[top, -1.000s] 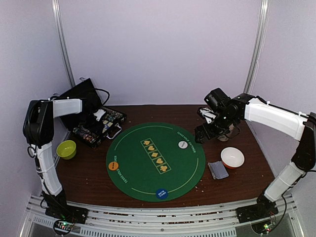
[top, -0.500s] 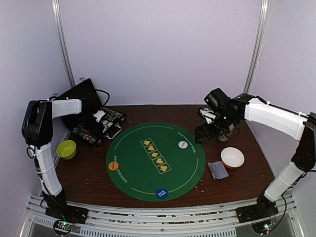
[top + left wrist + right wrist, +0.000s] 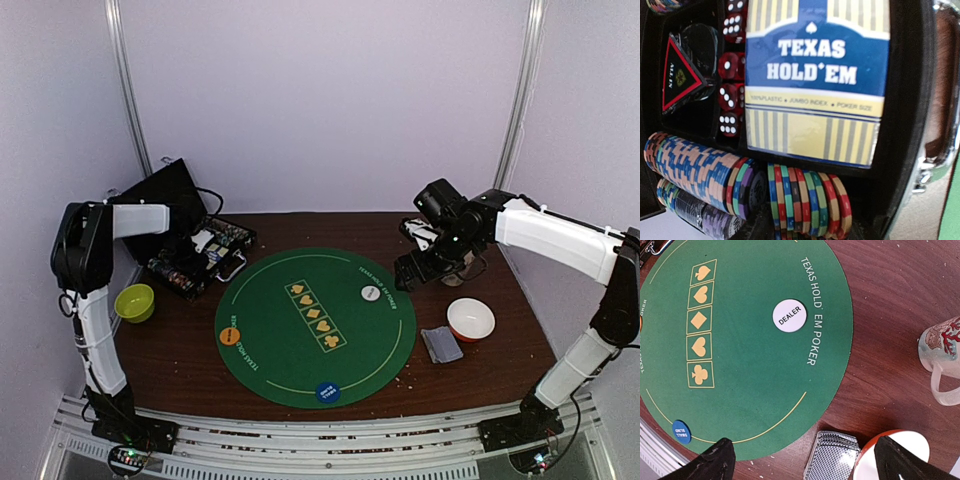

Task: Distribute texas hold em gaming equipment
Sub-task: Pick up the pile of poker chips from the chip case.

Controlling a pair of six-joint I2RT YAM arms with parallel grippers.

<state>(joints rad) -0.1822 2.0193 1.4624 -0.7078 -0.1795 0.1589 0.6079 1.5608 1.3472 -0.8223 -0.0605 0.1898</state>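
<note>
An open black case (image 3: 190, 262) at the table's left holds the poker set. My left gripper (image 3: 203, 243) reaches down into it. The left wrist view is filled by a row of multicoloured chips (image 3: 807, 202) standing on edge, a longer chip row (image 3: 690, 167), red dice (image 3: 730, 95) and a blue-and-yellow card box (image 3: 815, 80); its dark fingertips show at the bottom edge. On the green mat (image 3: 300, 350) lie a white dealer disc (image 3: 371, 293), an orange disc (image 3: 229, 335) and a blue disc (image 3: 327, 392). My right gripper (image 3: 810, 462) hangs open above the grey-backed cards (image 3: 832, 455).
A red-and-white bowl (image 3: 470, 319) sits right of the cards (image 3: 441, 344). A beige mug (image 3: 942, 352) stands behind it under the right arm. A green bowl (image 3: 134, 302) rests near the left arm. A cable trails behind the case.
The left arm has shifted slightly over the case, with its jaws narrowing. The right arm and the things on the mat have not moved.
</note>
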